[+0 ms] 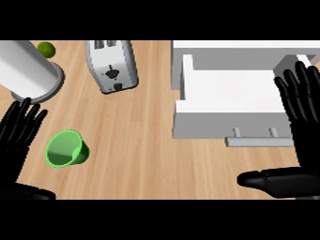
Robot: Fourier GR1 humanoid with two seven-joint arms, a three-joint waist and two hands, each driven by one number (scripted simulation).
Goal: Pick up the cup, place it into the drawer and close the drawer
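Cup (66, 149) — bare counter (141, 140) toward open drawer (228, 89)

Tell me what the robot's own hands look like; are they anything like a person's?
Both the left hand and the right hand are plain black and slightly glossy, shaped like a person's: a broad palm, long slim fingers and a thick thumb. No cables, markings or sleeves show, and little of the arms is in view.

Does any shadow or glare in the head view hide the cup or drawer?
Head view: light is even, no glare on the cup; the white drawer shows little contrast between its walls and floor; the right hand covers its right side.
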